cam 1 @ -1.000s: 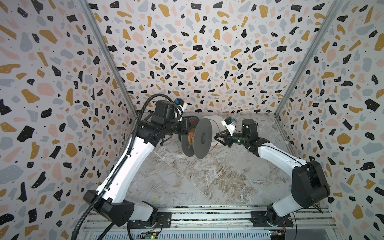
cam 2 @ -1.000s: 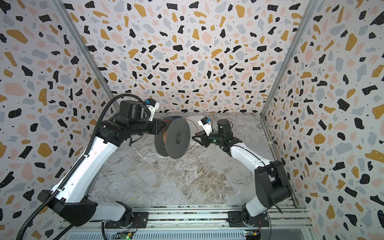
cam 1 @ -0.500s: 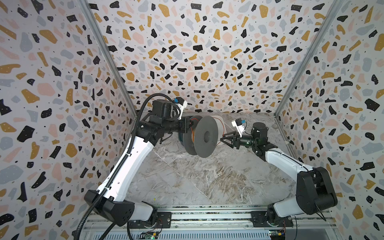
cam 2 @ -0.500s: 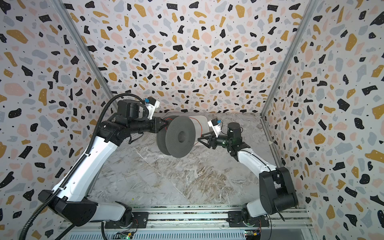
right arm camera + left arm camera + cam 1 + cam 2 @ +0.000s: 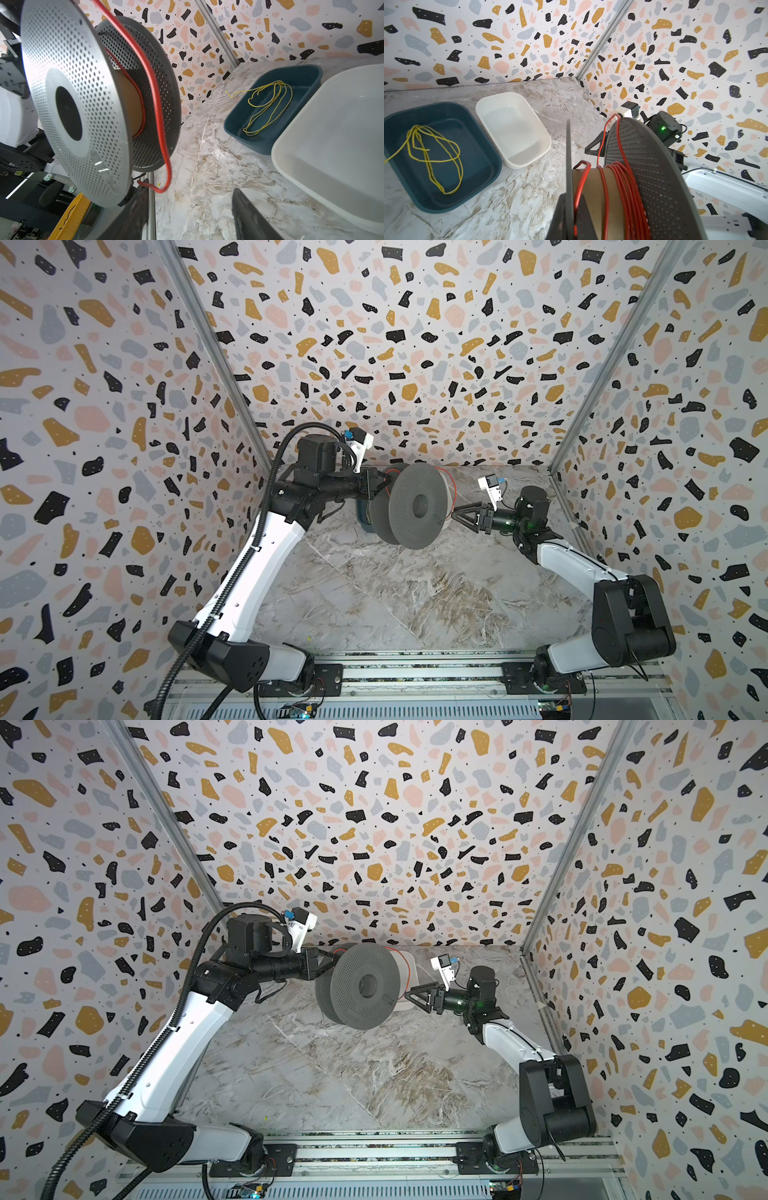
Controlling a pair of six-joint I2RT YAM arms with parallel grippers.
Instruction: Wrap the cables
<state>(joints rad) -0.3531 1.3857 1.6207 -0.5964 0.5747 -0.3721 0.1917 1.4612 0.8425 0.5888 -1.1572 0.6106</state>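
Closest in, the rail (image 5: 415, 674) is carrying both arm bases, with bare marble table (image 5: 395, 597) stretching beyond it.

Mid-scene, the left gripper (image 5: 380, 484) is clamping tight on one flange of the grey perforated spool (image 5: 419, 506). It is holding the spool up above the table with the flanges roughly upright. In the left wrist view that flange is sitting edge-on between the fingers (image 5: 559, 220).

The cables (image 5: 629, 187), red, are lying wound on the spool's brown core. Most turns are bunching against the flange facing the right arm, with one lone turn mid-core and one loop by the gripped flange. A loose end is running out between the flanges, hanging below the rim and curling back.

The right gripper (image 5: 455, 513) is pointing at the spool's outer face, just beside it. In the right wrist view its jaws are standing wide apart, gripping nothing, with only table showing between them. The loose end is sitting right by one fingertip (image 5: 137, 203); contact there cannot be told.

Further back, under and behind the spool, a blue tray (image 5: 483, 172) and a white tray (image 5: 543, 135) are sitting side by side on the table. The white one is holding nothing. A thin yellow wire (image 5: 436, 161) is lying looped in the blue one, one end trailing over its rim.

Farthest, the terrazzo-patterned back wall (image 5: 415, 344) is closing the cell.
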